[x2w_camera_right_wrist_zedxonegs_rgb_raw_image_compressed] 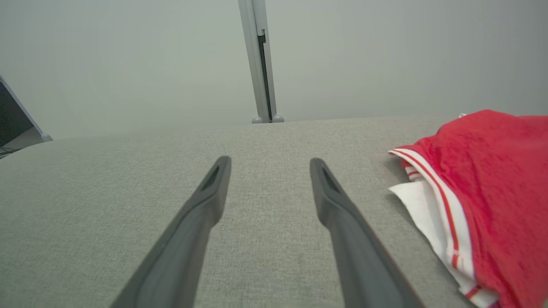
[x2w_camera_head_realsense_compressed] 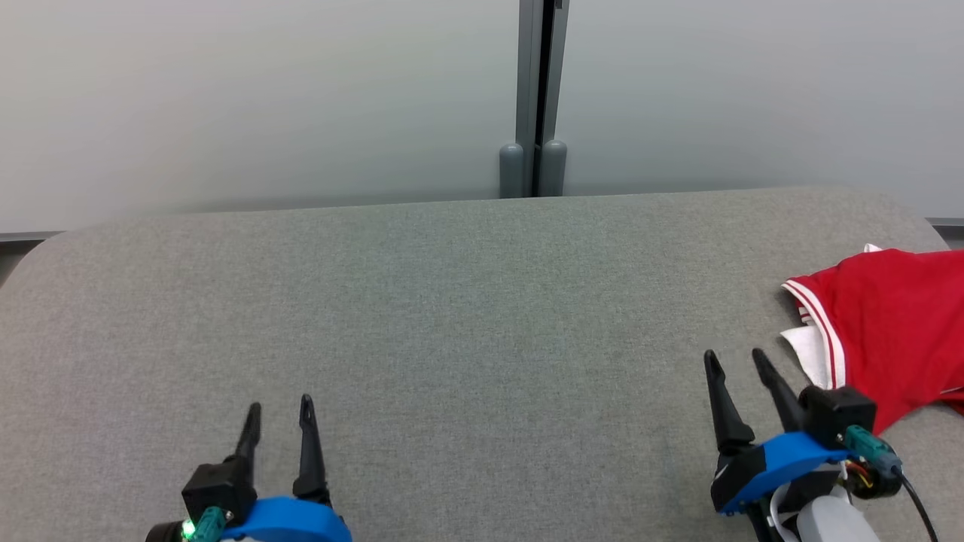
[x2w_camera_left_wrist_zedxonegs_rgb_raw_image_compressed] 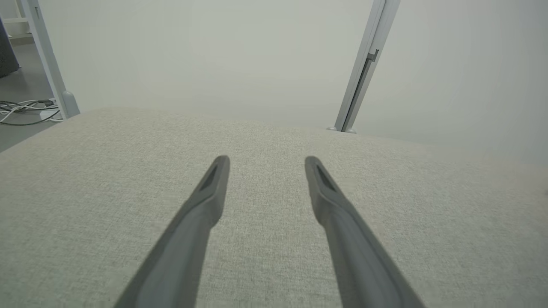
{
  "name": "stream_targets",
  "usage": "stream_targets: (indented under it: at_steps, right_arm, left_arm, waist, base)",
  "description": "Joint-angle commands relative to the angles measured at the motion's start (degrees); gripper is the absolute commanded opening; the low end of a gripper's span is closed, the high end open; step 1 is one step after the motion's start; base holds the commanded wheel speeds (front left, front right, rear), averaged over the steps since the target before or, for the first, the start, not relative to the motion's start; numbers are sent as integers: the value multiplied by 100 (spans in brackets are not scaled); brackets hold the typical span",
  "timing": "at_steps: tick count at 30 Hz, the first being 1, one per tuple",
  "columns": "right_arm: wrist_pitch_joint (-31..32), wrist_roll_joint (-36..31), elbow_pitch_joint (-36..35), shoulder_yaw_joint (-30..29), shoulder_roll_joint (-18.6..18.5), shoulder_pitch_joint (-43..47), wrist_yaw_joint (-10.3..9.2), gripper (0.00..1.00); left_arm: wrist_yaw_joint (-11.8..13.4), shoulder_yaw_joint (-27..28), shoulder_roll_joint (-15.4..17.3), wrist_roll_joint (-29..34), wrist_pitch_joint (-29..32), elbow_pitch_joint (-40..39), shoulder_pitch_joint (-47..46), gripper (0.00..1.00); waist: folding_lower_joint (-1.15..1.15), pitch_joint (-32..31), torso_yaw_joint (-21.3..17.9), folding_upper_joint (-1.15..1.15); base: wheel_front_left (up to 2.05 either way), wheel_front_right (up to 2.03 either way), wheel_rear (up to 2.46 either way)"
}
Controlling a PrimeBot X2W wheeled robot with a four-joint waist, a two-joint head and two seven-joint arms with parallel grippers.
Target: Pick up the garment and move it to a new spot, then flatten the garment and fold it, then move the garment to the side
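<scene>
Both end effectors sit lowest in the head view, hovering over the near edge of the grey fabric-covered desk (x2w_camera_head_realsense_compressed: 482,316). The left end effector (x2w_camera_head_realsense_compressed: 280,403) has its two dark fingers spread apart and nothing between them; its wrist view shows bare grey cloth in the gap and on either side of the fingers (x2w_camera_left_wrist_zedxonegs_rgb_raw_image_compressed: 205,201). The right end effector (x2w_camera_head_realsense_compressed: 733,354) is released in the same way, jaws wide and grasping nothing, and its fingers lean slightly to its left.

To the right of the right end effector lies the red garment (x2w_camera_head_realsense_compressed: 889,324), loosely folded in layers on the desk's right end and running out of the head view at the right edge. Its striped hem (x2w_camera_right_wrist_zedxonegs_rgb_raw_image_compressed: 428,171), white with thin red lines, faces the right end effector. A flap of white fabric (x2w_camera_right_wrist_zedxonegs_rgb_raw_image_compressed: 421,203) pokes out from under that hem, just beside the right finger, with a thin strip of grey cloth showing between them. The garment is well apart from the left end effector, with a broad stretch of desk between them.

Ahead of both end effectors, past the desk's far edge, stand pale grey partition panels (x2w_camera_head_realsense_compressed: 263,98) joined at a grey post (x2w_camera_head_realsense_compressed: 536,98). Far to the left of the left end effector, some cables (x2w_camera_left_wrist_zedxonegs_rgb_raw_image_compressed: 21,109) lie on the floor.
</scene>
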Motion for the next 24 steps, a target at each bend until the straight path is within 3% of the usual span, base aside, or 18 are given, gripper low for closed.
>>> stream_targets:
  at_steps: [1,4,24]
  right_arm:
    - [9,12,8,-14,0,-10,0,0]
    - [55,54,146,-24,21,62,0,0]
    - [596,2203,-383,-177,12,249,0,0]
  left_arm:
    - [-4,7,0,-12,5,0,-1,0]
    - [-6,-11,0,-53,51,137,91,0]
    - [-268,351,-1,-2043,591,-108,-43,0]
  waist:
    - [0,0,1,0]
    - [0,-1,0,0]
    - [0,-4,13,0]
  base:
    - [0,0,0]
    - [0,0,0]
    - [0,0,0]
